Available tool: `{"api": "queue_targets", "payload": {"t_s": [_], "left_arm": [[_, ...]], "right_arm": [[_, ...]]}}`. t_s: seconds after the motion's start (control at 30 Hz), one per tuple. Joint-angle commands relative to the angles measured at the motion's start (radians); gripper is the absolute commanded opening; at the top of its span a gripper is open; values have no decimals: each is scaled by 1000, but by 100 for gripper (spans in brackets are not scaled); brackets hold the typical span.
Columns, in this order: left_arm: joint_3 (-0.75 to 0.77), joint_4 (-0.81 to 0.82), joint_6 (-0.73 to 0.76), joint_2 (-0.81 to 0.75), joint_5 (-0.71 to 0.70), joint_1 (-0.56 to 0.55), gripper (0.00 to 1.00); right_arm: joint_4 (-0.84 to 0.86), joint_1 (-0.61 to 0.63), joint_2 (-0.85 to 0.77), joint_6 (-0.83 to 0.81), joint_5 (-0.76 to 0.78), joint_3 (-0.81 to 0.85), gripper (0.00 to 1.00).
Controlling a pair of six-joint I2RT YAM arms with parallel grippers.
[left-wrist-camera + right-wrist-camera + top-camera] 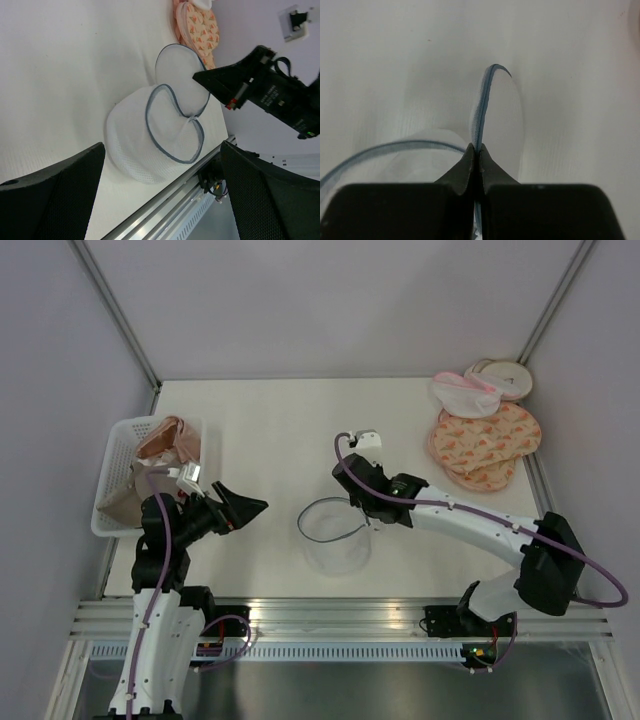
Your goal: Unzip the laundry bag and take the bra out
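The laundry bag point(335, 535), a round drum of white see-through mesh with thin dark rims, is seen from above near the middle of the white table point(270, 420), with the right gripper point(364, 518) at its 1 o'clock rim. The right wrist view shows those jaws pinched tight on the raised flap's edge. The left gripper point(245, 497), held at the bag's 9 o'clock, is spread wide and empty, and the upright flap is plainest in its wrist view.
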Motion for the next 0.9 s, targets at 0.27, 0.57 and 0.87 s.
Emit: {"api": "queue_targets", "payload": {"t_s": [0.27, 0.57, 0.87], "left_arm": [[-5, 26, 10, -31, -65, -3, 98], [-25, 12, -5, -37, -94, -1, 98], [-22, -16, -2, -52, -82, -4, 98]], "right_arm": [[32, 319, -127, -356, -25, -87, 0], [193, 626, -88, -536, 103, -175, 0], [293, 695, -61, -610, 459, -108, 0]]}}
